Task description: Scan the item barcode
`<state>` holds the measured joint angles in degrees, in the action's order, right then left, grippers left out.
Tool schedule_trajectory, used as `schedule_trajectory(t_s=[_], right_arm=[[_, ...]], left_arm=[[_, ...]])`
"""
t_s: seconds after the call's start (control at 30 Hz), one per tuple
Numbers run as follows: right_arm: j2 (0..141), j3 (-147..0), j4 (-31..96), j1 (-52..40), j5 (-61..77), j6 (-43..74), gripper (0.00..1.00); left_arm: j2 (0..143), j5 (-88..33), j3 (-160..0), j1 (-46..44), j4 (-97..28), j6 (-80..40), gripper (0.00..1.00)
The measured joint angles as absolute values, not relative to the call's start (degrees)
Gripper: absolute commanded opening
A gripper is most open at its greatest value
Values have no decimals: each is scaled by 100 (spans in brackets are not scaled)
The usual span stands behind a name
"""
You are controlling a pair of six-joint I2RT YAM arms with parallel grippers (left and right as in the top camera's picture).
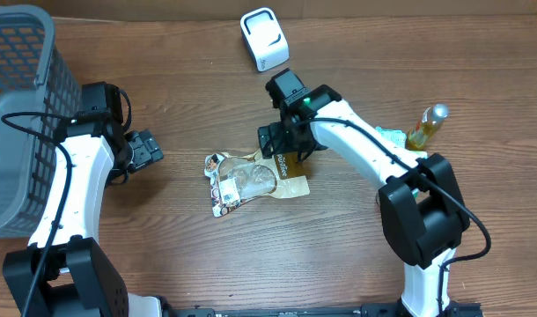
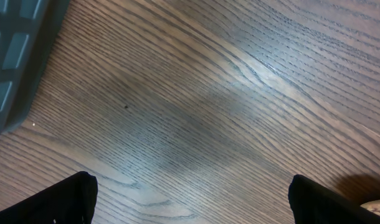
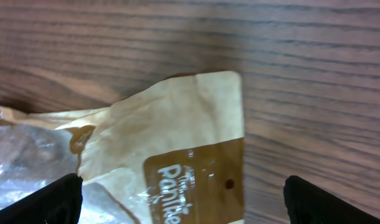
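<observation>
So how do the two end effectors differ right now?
The right end effector hangs over the brown snack pouch; the left end effector hangs over the wooden table beside the grey basket. The right one's camera sees printed packaging, the left one's mostly wood grain. Both are open and hold nothing.

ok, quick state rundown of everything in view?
left gripper, open, over bare table, holding nothing
right gripper, open, just above the snack bag, not gripping it
snack bag, flat on the table, unheld
scanner, at the far edge, untouched
bottle, capped, untouched
basket, upright, far left
</observation>
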<state>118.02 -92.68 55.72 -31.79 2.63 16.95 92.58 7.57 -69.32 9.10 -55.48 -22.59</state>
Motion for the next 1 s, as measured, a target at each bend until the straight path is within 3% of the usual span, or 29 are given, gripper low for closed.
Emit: schedule_trajectory(t_s=[0.6,0.9,1.0], right_arm=[[11802,-9268,5566,-2445,1138,1638,100],[11802,-9268,5920,-2440,1269,1396,100],[11802,-9268,5953,-2440,1271,1269,100]], left_arm=[[9258,777,-6932,910,-5553,-2231,100],[9258,1162,-6932,910,-5594,-1601,100],[9258,1164,-6912,910,-5137,-1586,100]])
